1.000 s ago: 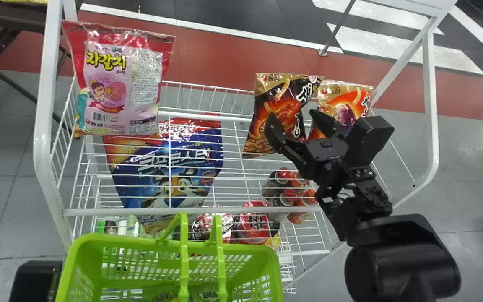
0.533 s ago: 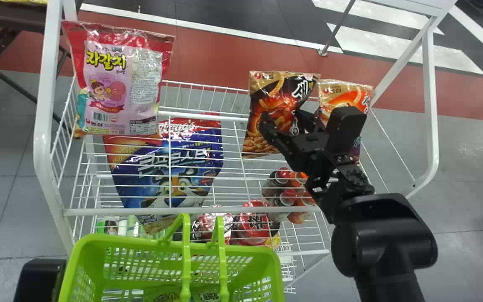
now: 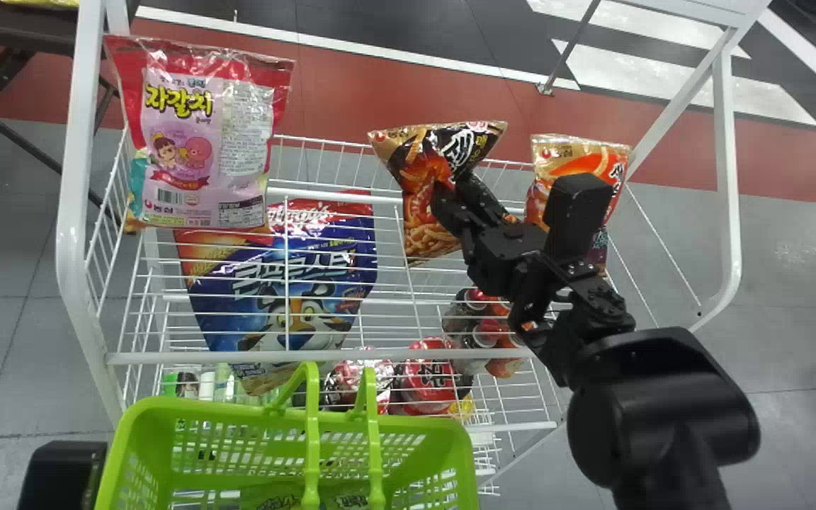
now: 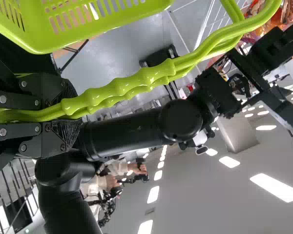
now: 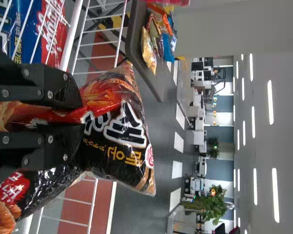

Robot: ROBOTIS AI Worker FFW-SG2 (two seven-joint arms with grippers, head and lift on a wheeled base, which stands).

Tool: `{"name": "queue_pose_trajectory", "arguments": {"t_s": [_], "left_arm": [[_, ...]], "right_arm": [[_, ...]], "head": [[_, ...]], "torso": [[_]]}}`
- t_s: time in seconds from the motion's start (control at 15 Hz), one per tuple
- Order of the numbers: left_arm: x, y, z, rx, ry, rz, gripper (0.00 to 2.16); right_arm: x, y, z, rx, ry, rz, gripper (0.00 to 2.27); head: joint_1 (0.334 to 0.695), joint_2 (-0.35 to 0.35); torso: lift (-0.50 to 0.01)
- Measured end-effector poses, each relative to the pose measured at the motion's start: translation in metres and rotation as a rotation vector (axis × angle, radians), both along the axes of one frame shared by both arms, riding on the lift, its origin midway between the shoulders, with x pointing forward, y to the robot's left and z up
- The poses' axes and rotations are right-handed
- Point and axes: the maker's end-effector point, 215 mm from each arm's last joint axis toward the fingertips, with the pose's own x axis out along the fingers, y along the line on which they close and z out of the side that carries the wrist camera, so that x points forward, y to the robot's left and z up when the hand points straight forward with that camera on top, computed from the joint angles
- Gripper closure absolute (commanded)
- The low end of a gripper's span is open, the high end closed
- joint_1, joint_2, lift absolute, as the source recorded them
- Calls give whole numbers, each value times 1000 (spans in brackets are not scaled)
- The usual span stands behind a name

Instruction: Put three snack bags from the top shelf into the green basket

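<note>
In the head view my right gripper point(image 3: 459, 190) is shut on the black-and-gold snack bag point(image 3: 426, 234), which is creased in its middle above the top shelf. The right wrist view shows the pinched bag point(image 5: 122, 131) between the fingers of my right gripper point(image 5: 82, 114). An orange snack bag point(image 3: 578, 159) stands right of it, a pink one point(image 3: 188, 142) at the shelf's left. The green basket point(image 3: 465, 453), holding a green bag point(image 3: 273, 496), is in front; part of my left arm point(image 3: 61, 474) is beside it. My left gripper point(image 4: 71, 114) is shut on the basket's handles point(image 4: 151, 78).
The white wire rack point(image 3: 82, 283) has upright posts and a front rail. On lower levels lie a blue cereal bag point(image 3: 295, 283), red-capped bottles point(image 3: 486, 333) and red packs point(image 3: 429, 375). A dark table point(image 5: 136, 39) with several bags stands behind.
My right gripper has moved left and shut on the black-and-gold bag, which has shifted left, creased and tilted away from the orange bag. The basket has barely moved.
</note>
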Motion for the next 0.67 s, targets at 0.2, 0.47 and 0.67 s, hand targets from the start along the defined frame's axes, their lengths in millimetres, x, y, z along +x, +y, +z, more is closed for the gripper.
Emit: {"name": "queue_pose_trajectory", "arguments": {"t_s": [0.2,0.47,0.67], "left_arm": [[0,1,1,-4,-1,-1,1413],[3,1,0,-12,-9,6,1413],[6,0,0,-18,-11,10,1413]], "right_arm": [[-38,1,24,25,59,38,2246],[-127,-12,20,88,329,67,2246],[-207,-13,-1,118,578,73,2246]], "head": [[695,-350],[695,-350],[695,-350]], "torso": [[-45],[-45],[-45]]}}
